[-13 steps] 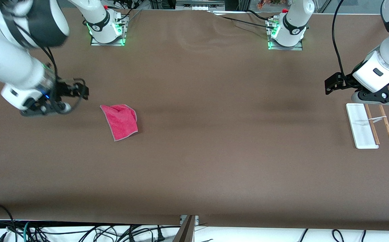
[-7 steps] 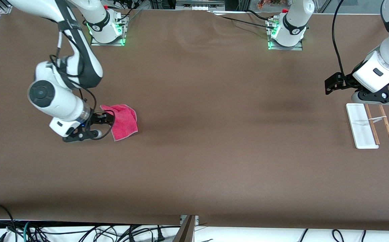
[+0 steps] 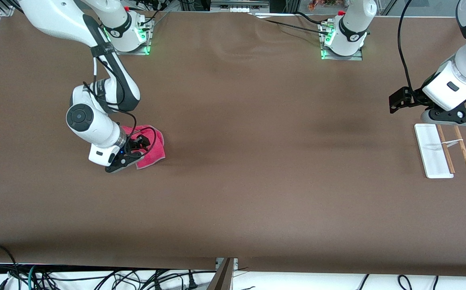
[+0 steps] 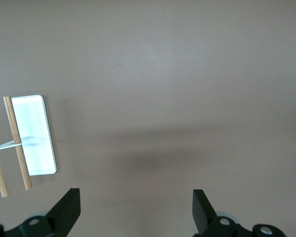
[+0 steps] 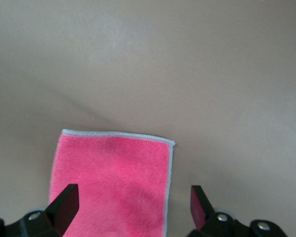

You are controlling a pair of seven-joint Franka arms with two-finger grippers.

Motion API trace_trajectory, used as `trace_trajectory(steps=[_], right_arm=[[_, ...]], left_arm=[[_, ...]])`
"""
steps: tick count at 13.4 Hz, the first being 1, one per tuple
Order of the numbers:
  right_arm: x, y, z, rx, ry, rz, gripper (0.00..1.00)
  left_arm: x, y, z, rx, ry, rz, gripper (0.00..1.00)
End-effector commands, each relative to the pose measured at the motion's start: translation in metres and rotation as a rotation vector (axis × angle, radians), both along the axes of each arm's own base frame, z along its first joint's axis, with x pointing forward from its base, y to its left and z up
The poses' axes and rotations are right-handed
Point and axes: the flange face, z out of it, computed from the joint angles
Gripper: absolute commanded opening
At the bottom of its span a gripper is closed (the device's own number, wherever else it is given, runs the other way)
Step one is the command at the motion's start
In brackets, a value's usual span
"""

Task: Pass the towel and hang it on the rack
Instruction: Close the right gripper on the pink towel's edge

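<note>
While the left hand (image 3: 456,117) waits spread above the rack (image 3: 434,151), the right hand (image 5: 130,205) hangs spread over the towel (image 5: 113,182).

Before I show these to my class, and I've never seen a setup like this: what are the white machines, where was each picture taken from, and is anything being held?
They are two robot arms on a brown table. One picture looks down from a high camera facing them; the other two come from cameras on each arm's wrist. The right gripper is open, low over a pink towel that lies on the table. The left gripper, also open, waits above the table beside a small rack, a white base with two wooden rods. Nothing is held yet.
</note>
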Motion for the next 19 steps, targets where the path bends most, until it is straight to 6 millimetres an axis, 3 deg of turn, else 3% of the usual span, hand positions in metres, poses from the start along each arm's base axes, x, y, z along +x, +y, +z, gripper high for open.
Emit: trace_trajectory(steps=[1, 5, 7, 12, 16, 19], right_arm=[[0.002, -0.011, -0.016, 0.024, -0.015, 0.067, 1.00], [0.010, -0.025, -0.050, 0.080, -0.042, 0.127, 0.99], [0.012, -0.025, -0.052, 0.093, -0.042, 0.128, 0.98], [0.011, -0.024, -0.055, 0.093, -0.036, 0.126, 0.72], [0.013, -0.025, -0.066, 0.094, -0.030, 0.124, 0.71], [0.017, -0.025, -0.067, 0.103, -0.032, 0.112, 0.63]], left_arm=[[0.001, 0.001, 0.004, 0.019, -0.003, -0.020, 1.00], [0.001, 0.001, 0.004, 0.019, -0.003, -0.020, 1.00], [0.001, 0.001, 0.004, 0.019, -0.003, -0.020, 1.00], [0.001, 0.001, 0.004, 0.019, -0.003, -0.020, 1.00], [0.001, 0.001, 0.004, 0.019, -0.003, -0.020, 1.00], [0.001, 0.001, 0.004, 0.019, -0.003, -0.020, 1.00]])
